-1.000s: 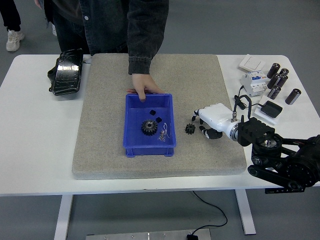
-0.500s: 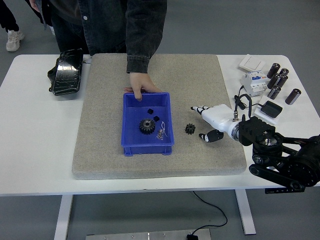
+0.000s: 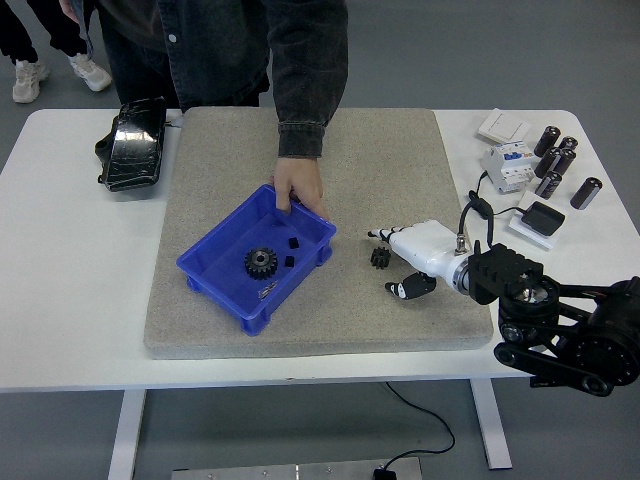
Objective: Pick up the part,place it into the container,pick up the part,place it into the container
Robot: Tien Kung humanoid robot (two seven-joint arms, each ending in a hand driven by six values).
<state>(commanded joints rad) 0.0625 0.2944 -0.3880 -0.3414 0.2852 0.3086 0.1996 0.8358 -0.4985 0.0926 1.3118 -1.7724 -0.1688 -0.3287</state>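
The blue container [image 3: 215, 285] lies skewed on the grey mat, and a person's hand [image 3: 298, 188] grips its far right corner. Inside it are a large black gear [image 3: 260, 263] and a few small dark parts [image 3: 292, 242]. A small black gear [image 3: 380, 257] rests on the mat to the right of the container. My right hand [image 3: 390, 263], white with black fingertips, is open right beside this gear; its fingers [image 3: 380, 236] are spread beyond the gear and the thumb is nearer the table's front. It holds nothing. My left hand is out of view.
A grey mat [image 3: 200, 150] covers the table's middle. A black case [image 3: 130, 145] lies at the far left. At the far right stand a circuit breaker [image 3: 505, 165], several black capacitors [image 3: 555, 160], a white switch [image 3: 503, 125] and a black box [image 3: 543, 217].
The person has swung the blue container round and dragged it left, away from the small gear. My right hand has edged left and closer to the small gear.
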